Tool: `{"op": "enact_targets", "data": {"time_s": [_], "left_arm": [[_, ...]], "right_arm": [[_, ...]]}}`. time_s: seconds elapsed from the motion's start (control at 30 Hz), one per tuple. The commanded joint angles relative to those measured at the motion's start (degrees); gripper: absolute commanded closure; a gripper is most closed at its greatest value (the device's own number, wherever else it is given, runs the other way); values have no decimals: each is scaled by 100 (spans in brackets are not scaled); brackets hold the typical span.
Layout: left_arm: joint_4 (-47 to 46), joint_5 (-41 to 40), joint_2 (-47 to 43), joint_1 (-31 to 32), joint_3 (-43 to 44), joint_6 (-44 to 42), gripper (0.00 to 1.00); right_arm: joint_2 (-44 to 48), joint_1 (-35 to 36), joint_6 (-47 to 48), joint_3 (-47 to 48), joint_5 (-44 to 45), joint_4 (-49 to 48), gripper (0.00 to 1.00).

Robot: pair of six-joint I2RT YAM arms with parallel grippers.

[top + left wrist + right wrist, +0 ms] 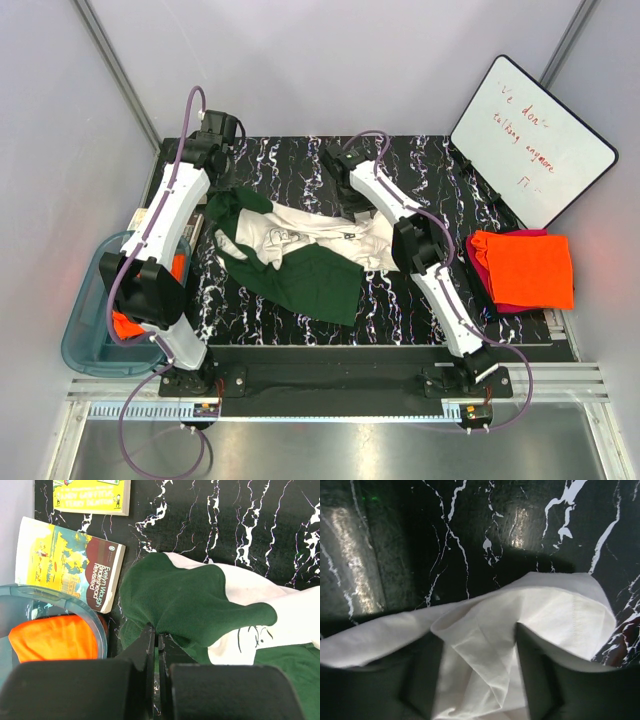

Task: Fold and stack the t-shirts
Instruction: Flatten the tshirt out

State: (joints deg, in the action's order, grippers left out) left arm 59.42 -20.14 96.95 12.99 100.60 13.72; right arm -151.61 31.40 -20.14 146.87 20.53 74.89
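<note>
The cream t-shirt [300, 235] lies crumpled in the middle of the desk [400, 305]. One dark green sleeve is flung toward the upper left of the overhead view, and a broad green panel spreads toward the lower centre. It is neither flat nor folded, so the step in hand looks like spreading it out first.

The left pincer [156, 642] is pressed together with its tips at the edge of the green sleeve [190, 600]. The cloth rises in a ridge from that spot, which suggests it is pinching the sleeve to draw it outward. The right pincer [477, 685] is spread, with a fold of cream cloth in the gap between its fingers. The hem there hangs clear of the marbled surface and casts a shadow, so the cloth seems propped up, though I cannot tell whether the fingers bear on it. Working at opposite ends makes sense, since tension between the two would flatten the shirt.

At the right edge a folded orange t-shirt [525, 268] sits on a magenta piece [480, 268] — likely the stack the cream one must join. At lower left a teal bin [70, 340] holds more orange cloth [52, 637]. Two books [65, 565] lie just beside the bin, near the sleeve — a pull to the left could catch them.
</note>
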Motion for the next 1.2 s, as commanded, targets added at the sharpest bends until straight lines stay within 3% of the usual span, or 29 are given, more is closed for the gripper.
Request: {"op": "enact_targets", "data": {"time_s": [0.0, 0.03, 0.07, 0.1, 0.27, 0.73, 0.97, 1.17], "left_arm": [[-220, 28, -9, -25, 57, -88, 100], [-220, 10, 0, -25, 65, -88, 100], [-220, 10, -18, -25, 65, -97, 100], [-220, 2, -9, -25, 74, -97, 100], [-211, -51, -70, -25, 92, -62, 100], [-194, -560, -448, -25, 715, 123, 100], [-395, -860, -1089, -25, 874, 351, 100], [-484, -447, -1547, -16, 1524, 132, 100]], "right_arm": [[-123, 33, 72, 26, 425, 78, 50], [-123, 33, 46, 26, 503, 61, 58], [-141, 33, 28, 26, 556, 87, 93], [-115, 33, 2, 52, 714, 104, 100], [377, 33, -60, -18, 1154, 140, 100], [2917, 24, 98, -220, 2376, -150, 100], [4145, 24, 10, -842, 2447, -326, 100], [5595, 24, 414, -1860, 1859, -1212, 100]]}}
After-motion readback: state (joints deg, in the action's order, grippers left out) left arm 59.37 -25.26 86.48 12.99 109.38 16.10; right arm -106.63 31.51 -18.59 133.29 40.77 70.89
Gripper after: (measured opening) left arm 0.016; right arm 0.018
